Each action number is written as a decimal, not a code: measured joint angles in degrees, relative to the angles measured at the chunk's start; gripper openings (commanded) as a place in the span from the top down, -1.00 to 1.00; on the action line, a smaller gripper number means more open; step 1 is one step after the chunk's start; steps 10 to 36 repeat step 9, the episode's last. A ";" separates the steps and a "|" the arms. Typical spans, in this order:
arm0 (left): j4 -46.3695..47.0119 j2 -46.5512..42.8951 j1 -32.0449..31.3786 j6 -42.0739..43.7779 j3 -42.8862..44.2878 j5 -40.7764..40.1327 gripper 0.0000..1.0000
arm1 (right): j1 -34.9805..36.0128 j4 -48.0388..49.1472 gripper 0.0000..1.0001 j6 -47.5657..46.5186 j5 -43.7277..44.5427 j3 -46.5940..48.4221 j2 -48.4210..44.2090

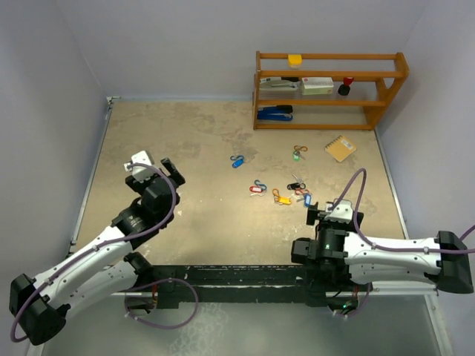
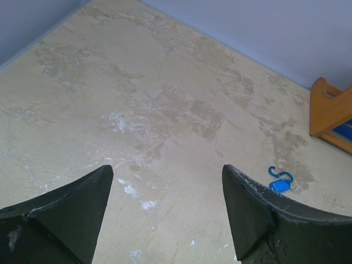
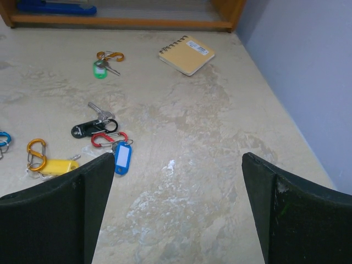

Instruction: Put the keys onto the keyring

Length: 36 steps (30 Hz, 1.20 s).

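While our left gripper (image 1: 154,169) and right gripper (image 1: 326,211) both stand with fingers wide apart and nothing between them, we see the keys (image 1: 295,186) scattered on the bench (image 1: 193,133) right of its middle, short of the rack (image 1: 326,56) at the far right corner. Our right gripper hovers by the near edge, just beside the blue-tagged key; our left is well apart, toward the left edge.

Tbl (image 1: 200,148) w/ keys (image 1: 257,190), notepad (image 1: 341,147), rack (image 1: 330,76)
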 measured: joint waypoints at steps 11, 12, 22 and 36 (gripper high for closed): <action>0.46 1.66 0.00 -0.57 -0.07 1.42 -0.56 | -0.02 -1.44 -1.00 1.51 0.02 0.09 0.20; 0.46 1.66 0.00 -0.57 -0.07 1.42 -0.56 | -0.02 -1.44 -1.00 1.51 0.02 0.09 0.20; 0.46 1.66 0.00 -0.57 -0.07 1.42 -0.56 | -0.02 -1.44 -1.00 1.51 0.02 0.09 0.20; 0.46 1.66 0.00 -0.57 -0.07 1.42 -0.56 | -0.02 -1.44 -1.00 1.51 0.02 0.09 0.20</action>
